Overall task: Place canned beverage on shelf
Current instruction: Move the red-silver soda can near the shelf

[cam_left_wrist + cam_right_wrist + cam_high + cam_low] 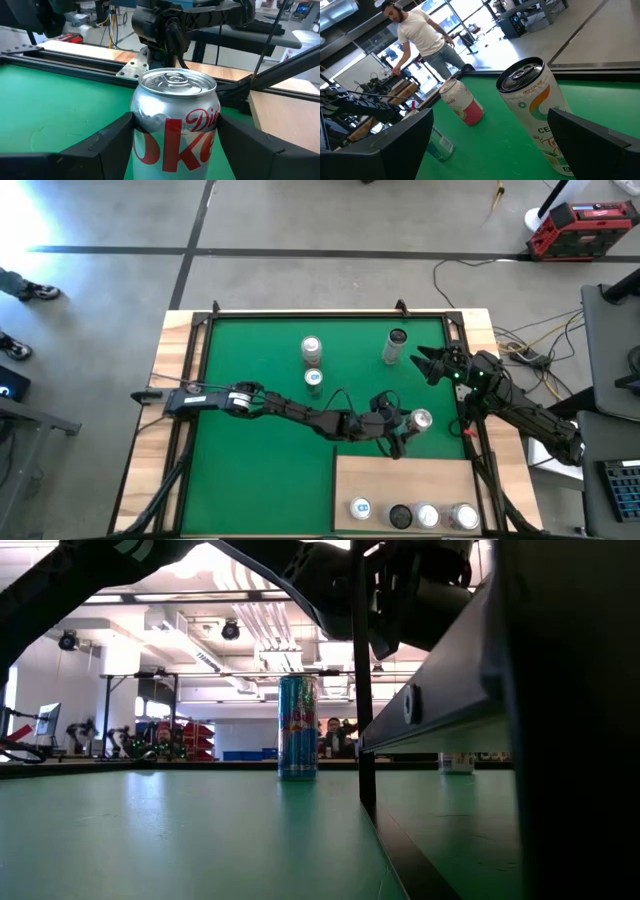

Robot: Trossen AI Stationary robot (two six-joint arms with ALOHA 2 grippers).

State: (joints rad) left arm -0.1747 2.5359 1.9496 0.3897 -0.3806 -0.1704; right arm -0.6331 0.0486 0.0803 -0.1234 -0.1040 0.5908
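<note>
Here my left pincer (172, 145) clamps both fingers on the silver Diet Coke can (175, 120), upright with its pull-tab top up, over the green mat (260, 470) just beyond the shelf (410, 480). My right pincer (490, 145) hangs wide open, empty.

Both arms (290, 412) dark, jointed — black cables along links, white label near left base, matte wedge-shaped fingers (107, 145).

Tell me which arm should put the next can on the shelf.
Left. The left gripper is already closed around the silver Diet Coke can, right beside the shelf. The right gripper is open, only facing a white can, farther away.
</note>
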